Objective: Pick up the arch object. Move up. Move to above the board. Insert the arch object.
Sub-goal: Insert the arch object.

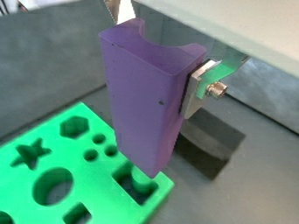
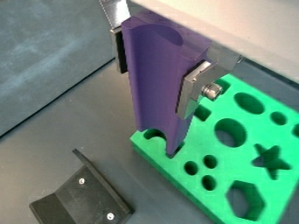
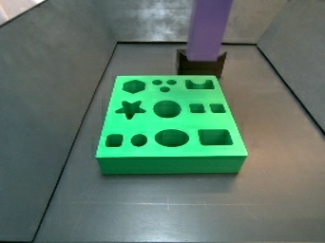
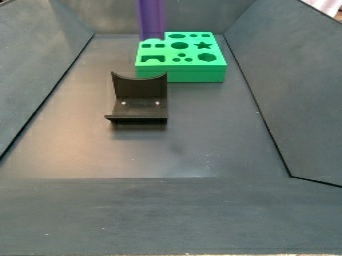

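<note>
The purple arch object is filling the near field in both wrist views, hanging upright with its lower end in the air above the green board. The gripper is pinching the arch object near its upper end, one silver finger pressing flat against a side face and the opposite finger bearing on the far face; the notched top of the arch object is showing between the two. In a wrist view the lower tip is still hovering above the board, not yet at the cut-out near the board's corner. In a side view the arch object is rising out of the picture above the board's far edge, so the gripper is not visible there.

Behind the board, the dark fixture is standing on the grey floor, well apart from the board's front.

Judged from its flat faces and sharp edges, the arch object is handling as a stiff, light, smooth block, probably somewhat slippery; taking hold high on its two narrow side faces, as here, is leaving the lower end free for insertion. No brand, label or writing is legible anywhere.
</note>
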